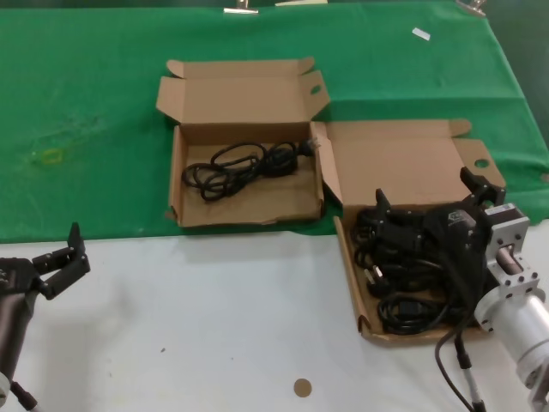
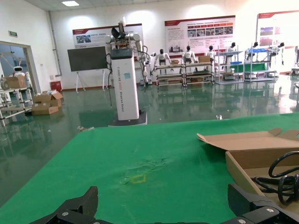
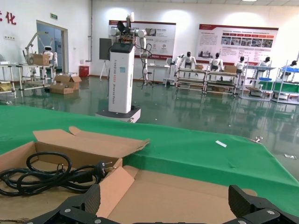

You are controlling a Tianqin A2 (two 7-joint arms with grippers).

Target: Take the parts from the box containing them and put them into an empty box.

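Note:
The skewed shallow box containing the parts [image 1: 350, 273] lies at the right and holds several black coiled cords [image 1: 412, 273]. My right gripper [image 1: 426, 190] hovers open just above those cords, nothing between its fingers; in the right wrist view this gripper [image 3: 166, 207] faces the box's lid [image 3: 187, 191]. The squarely set box with equally low walls [image 1: 177, 168] at centre-left holds one coiled cord [image 1: 244, 165], also seen as a cord [image 3: 46, 175] beyond the lid. My left gripper [image 1: 69, 257] waits open at the near left; from its wrist this gripper [image 2: 163, 207] sees the box wall [image 2: 240, 168].
Green cloth [image 1: 86, 103] covers the far half of the table and white surface [image 1: 214, 309] the near half. A small brown disc [image 1: 302, 387] lies near the front edge. My own black cable [image 1: 453, 360] hangs by the right arm.

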